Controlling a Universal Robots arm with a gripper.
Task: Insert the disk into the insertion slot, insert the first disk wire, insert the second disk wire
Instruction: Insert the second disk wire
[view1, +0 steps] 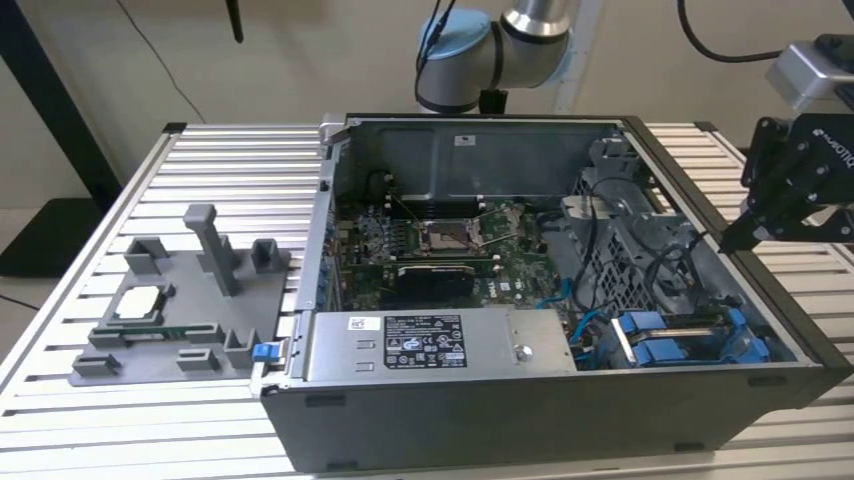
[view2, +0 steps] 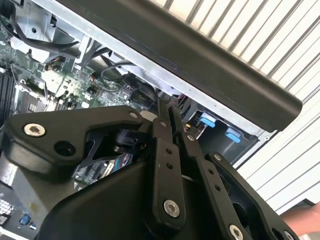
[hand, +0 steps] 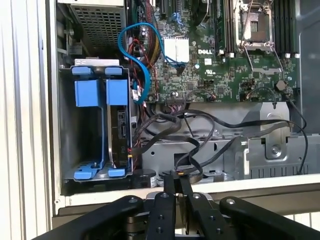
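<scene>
Slatted table (view1: 134, 440), narrow grey insertion slot (hand: 89, 142)

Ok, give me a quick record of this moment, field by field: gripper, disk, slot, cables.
gripper: shut, a black disk wire in it, above the case's edge near the drive bays
disk: dark, appears seated in the insertion slot
insertion slot: bay of the grey cage, blue tabs at both ends
black wires: loose, looping beside the cage
blue cable: arcs from the board toward the cage
</scene>
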